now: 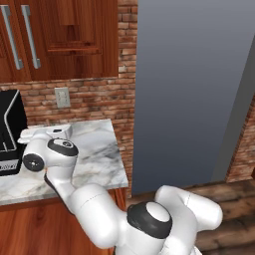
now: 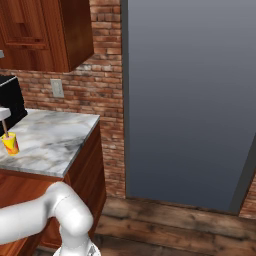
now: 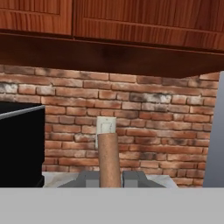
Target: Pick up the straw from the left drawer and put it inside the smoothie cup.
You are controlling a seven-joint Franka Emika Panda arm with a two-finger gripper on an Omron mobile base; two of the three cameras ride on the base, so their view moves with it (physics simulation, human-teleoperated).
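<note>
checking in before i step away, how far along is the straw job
Pickup looks done: in the hand view the claw is shut on the straw, raised before the brick wall. The smoothie cup stands on the marble counter. Left: lowering the straw into the cup and letting go.

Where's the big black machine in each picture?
Left base view: the black machine is at the left edge, on the marble counter.
Right base view: at the left edge again, behind the smoothie cup.
Hand view: on the left side, left of the straw.
Shared landmark: the white wall outlet on the bricks, right of the machine every time.
</note>
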